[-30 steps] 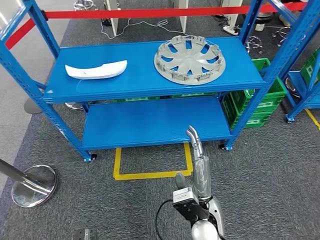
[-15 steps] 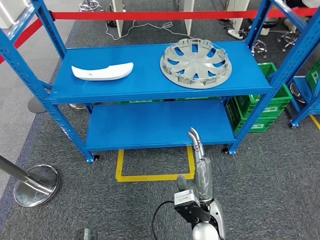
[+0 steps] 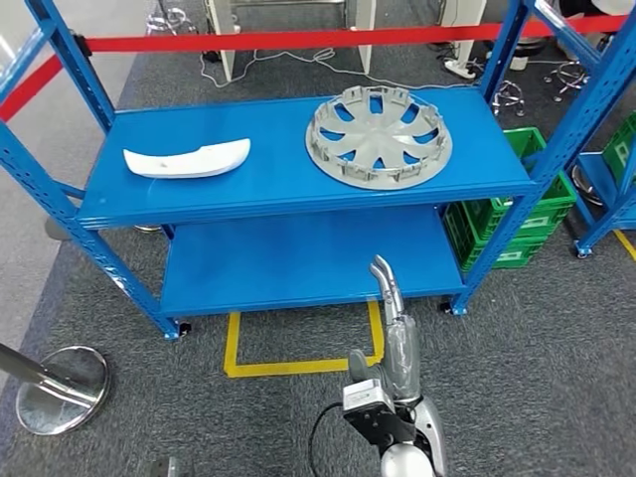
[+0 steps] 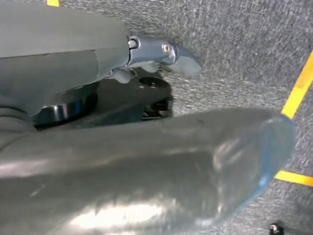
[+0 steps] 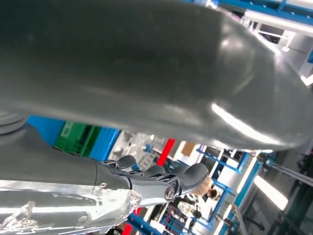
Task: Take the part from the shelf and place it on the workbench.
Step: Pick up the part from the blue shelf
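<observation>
- Right hand [image 3: 392, 328] is raised in front of the shelf [image 3: 285, 179], fingers stretched out and apart, holding nothing; left hand [image 4: 155, 161] hangs over the floor, also empty, fingers apart.
- Step, as I judge: reach up and forward to the top shelf, keeping the fingers spread until over the part.
- Wheel cover [image 3: 379, 136] lies flat on the top shelf's right half, round, with no long axis; white trim piece [image 3: 188, 159] lies to its left, long axis along the shelf.

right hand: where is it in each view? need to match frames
Head view: right hand low, right of centre, fingers toward the blue shelf.
Right wrist view: right hand across the frame, empty.
Left wrist view: not this hand.
Shared landmark: blue shelf and green crate.
</observation>
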`<control>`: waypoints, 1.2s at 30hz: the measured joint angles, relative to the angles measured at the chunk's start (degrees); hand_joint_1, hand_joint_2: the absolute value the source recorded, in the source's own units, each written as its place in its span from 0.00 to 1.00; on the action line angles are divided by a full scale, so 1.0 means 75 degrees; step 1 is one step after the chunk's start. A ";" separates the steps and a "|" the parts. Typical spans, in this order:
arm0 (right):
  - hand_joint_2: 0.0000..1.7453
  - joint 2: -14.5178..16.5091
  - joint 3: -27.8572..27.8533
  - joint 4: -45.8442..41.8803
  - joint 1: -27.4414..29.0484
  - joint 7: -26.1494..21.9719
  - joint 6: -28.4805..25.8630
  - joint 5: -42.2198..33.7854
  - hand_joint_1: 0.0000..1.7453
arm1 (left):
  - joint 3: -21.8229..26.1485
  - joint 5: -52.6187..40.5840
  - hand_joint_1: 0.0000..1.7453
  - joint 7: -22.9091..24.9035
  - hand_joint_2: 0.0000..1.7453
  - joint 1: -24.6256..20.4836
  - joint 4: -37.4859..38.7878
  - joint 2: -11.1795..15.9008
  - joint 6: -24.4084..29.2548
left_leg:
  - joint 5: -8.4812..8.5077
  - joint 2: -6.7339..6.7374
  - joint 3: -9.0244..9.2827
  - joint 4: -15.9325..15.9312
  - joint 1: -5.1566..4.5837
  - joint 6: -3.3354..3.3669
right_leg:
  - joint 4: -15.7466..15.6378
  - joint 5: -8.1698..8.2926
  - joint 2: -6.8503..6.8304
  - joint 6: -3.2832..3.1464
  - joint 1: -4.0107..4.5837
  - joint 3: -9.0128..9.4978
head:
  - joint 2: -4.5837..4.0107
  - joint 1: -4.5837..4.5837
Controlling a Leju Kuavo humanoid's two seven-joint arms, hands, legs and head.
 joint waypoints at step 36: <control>0.00 0.0003 0.0093 -0.0075 -0.0012 -0.0001 0.0020 0.0099 0.00 | 0.0155 0.0080 0.00 0.0237 0.00 0.0011 -0.0003 -0.0010 0.0021 | -0.0200 -0.0016 0.0145 -0.0144 0.0033 0.0273 | 0.0497 -0.0485 -0.0035 0.0140 -0.0001 -0.0056 | 0.0000 -0.0020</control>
